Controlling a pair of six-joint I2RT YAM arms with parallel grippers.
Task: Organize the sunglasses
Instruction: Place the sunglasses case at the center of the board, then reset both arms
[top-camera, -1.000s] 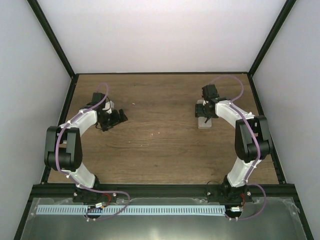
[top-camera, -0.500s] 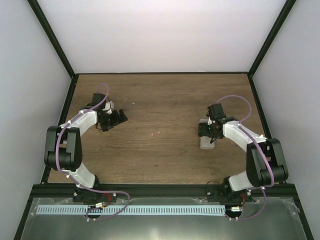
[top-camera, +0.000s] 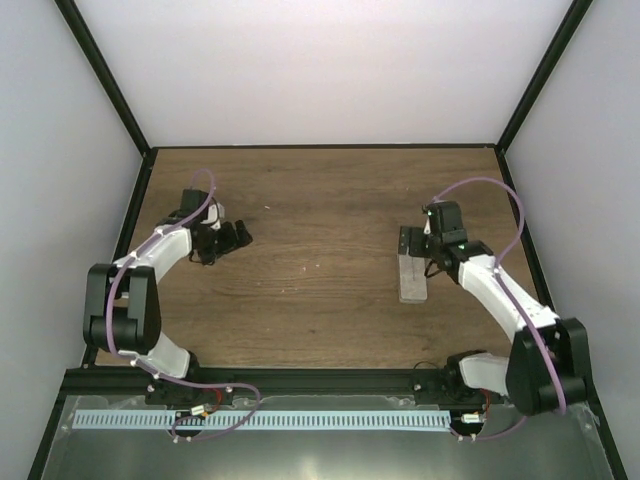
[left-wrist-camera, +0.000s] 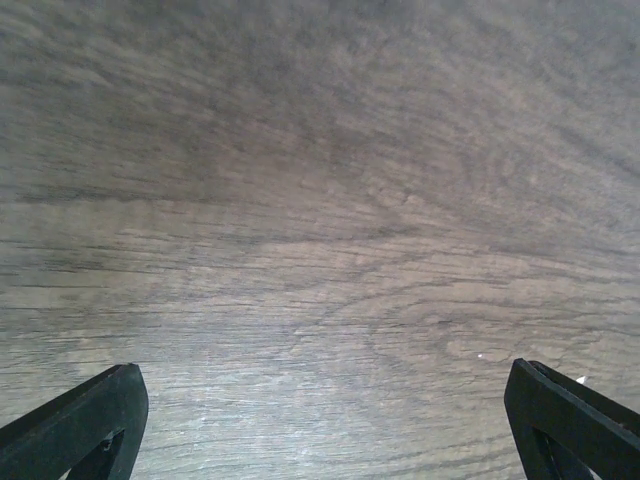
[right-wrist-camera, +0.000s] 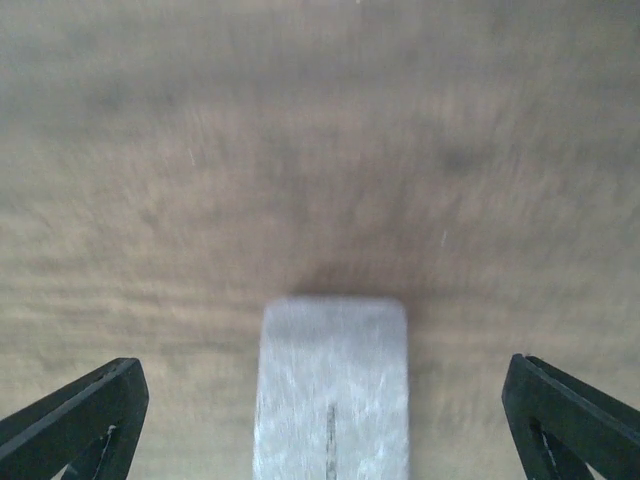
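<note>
Looking for the sunglasses now, can you see where they are? asks Ben.

No, says Ana. I cannot tell where they are. None of the three views shows them.

What is that grey thing, then?

That is the grey case (top-camera: 411, 278). It lies flat on the brown wooden worktop (top-camera: 320, 300), over on the right side. I can see only its grey outside.

Where is the right hand?

From above, the right hand (top-camera: 414, 244) is at the far end of the case. In its own wrist camera the case sits in the middle, between the two black fingers (right-wrist-camera: 90, 410). The fingers are spread wide, one at each bottom corner of the picture. Both are well apart from the case, and they hold nothing. That picture is a bit blurry.

And the left hand?

The left hand (top-camera: 236, 236) is on the left side of the worktop, well apart from the case. Its fingers are spread wide too, and wood grain shows between them. It holds nothing.

What do the arms look like?

Each arm is white and black, with a purple cable (top-camera: 478, 184) looping along it. The left arm bends in from the left edge, and the right arm reaches up from the near right corner.
</note>
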